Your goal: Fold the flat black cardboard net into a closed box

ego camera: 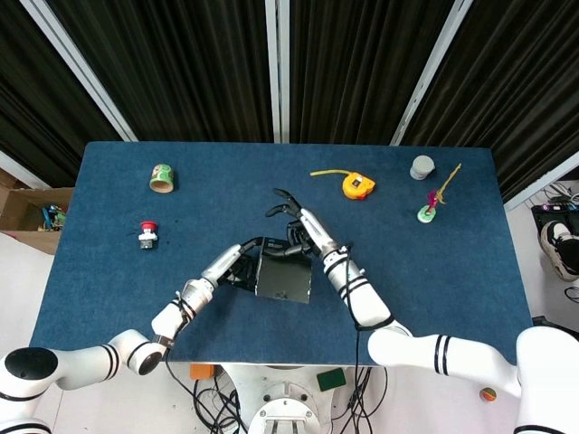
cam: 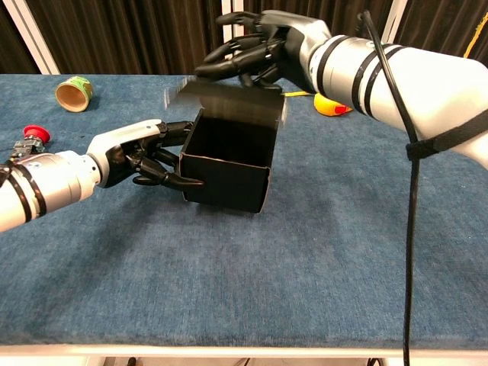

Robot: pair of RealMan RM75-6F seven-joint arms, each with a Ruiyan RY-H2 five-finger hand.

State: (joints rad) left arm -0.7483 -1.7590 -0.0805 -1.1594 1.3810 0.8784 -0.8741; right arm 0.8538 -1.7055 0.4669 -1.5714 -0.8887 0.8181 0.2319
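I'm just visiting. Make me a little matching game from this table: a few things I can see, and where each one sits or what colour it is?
Things:
1. black box
2. tape measure
3. open cup
4. red button

Descriptions:
A. far left of the table, green label
B. between the two hands, lid half down
C. yellow-orange, strip pulled out
D. left edge, nearer than the cup

Pairs: 1-B, 2-C, 3-A, 4-D

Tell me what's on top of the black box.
The right hand lies on the lid, pushing it down over the black box. What the box holds is hidden by the lid and dark walls.
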